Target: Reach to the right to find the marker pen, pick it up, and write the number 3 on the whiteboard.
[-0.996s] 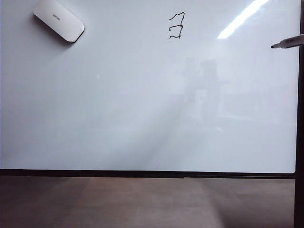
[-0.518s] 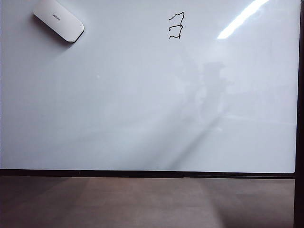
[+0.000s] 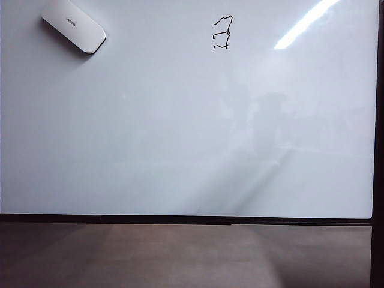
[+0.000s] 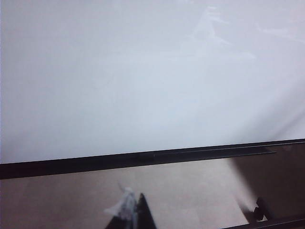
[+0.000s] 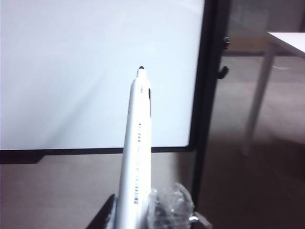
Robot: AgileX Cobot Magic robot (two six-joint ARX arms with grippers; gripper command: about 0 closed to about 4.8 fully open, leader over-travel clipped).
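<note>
In the exterior view the eraser lies upper left on the whiteboard, the number 3 top centre; the rest is bare, and neither arm shows. Only my right wrist view shows my right gripper holding the marker pen, tip beside the board's black right edge. Of my left gripper I see too little to tell its opening.

The whiteboard fills nearly the whole exterior view: big, glossy and white, edged by a thin black frame, with a bright streak of light reflected near its upper right. High on it, a little right of centre, sits the number 3, a small, shaky, angular figure in thin black line. The marker pen shows only in the right wrist view: slim and pale grey-white, its small dark tip pointing away from the camera toward the board's lower right corner, close to the black frame. Its rear end sits between the fingers of the right gripper, which clasp it.
</note>
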